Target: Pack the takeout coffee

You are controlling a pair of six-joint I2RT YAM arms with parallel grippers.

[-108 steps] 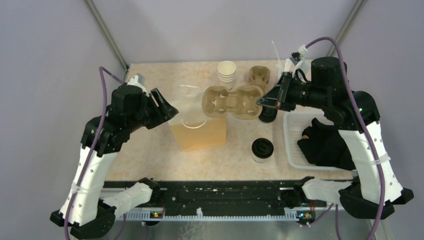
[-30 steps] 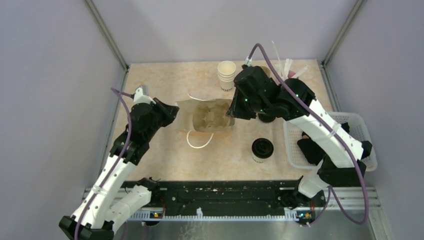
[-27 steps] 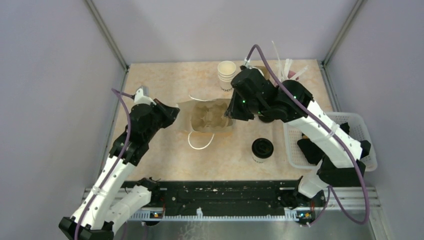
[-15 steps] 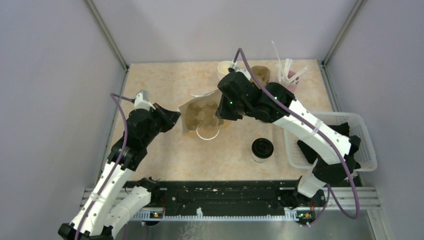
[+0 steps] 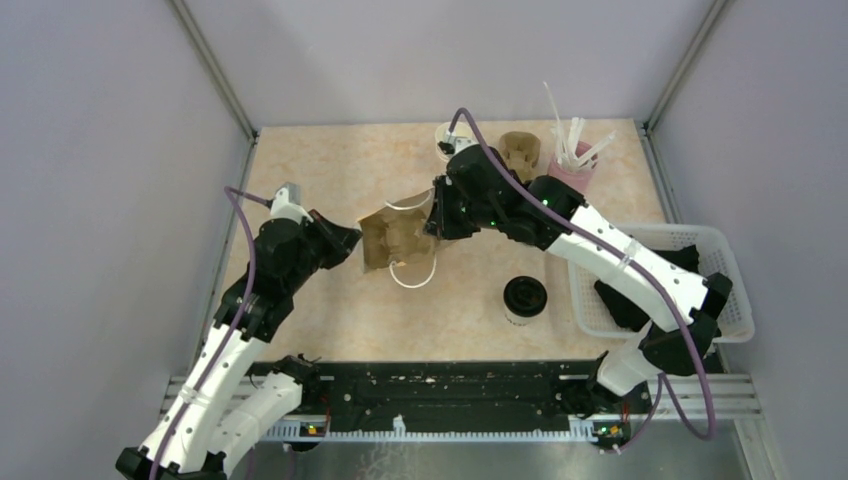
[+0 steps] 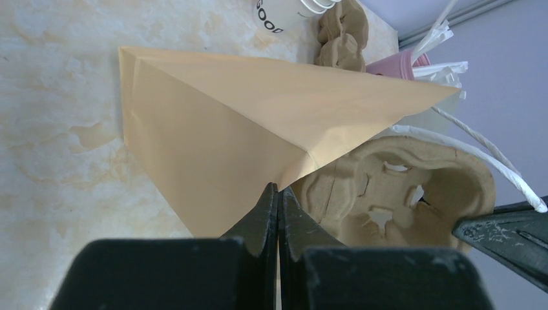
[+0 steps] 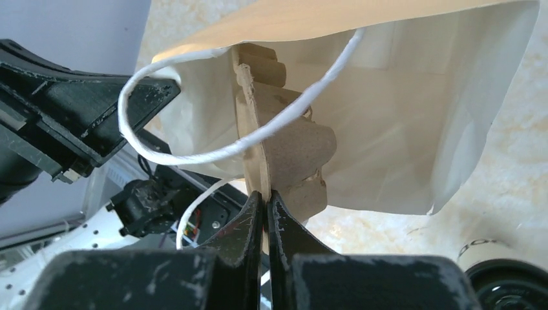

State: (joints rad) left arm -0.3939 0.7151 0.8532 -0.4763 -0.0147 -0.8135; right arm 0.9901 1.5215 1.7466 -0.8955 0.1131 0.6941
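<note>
We see left gripper pinching paper bag by its edge, right gripper clamped on cup carrier inside it; lidded coffee cup stands apart.

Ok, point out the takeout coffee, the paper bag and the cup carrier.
takeout coffee (image 5: 525,297): top view, on its black lid.
paper bag (image 6: 213,123): left wrist view, on its side panel.
cup carrier (image 6: 452,187): left wrist view, on its pulp wall.

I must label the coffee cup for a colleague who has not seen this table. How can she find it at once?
Start from the white basket at the right edge of the table. Just left of it, standing alone on the tabletop, is the takeout coffee. Unlike the lidless white cups at the far edge, it wears a round black lid.
</note>
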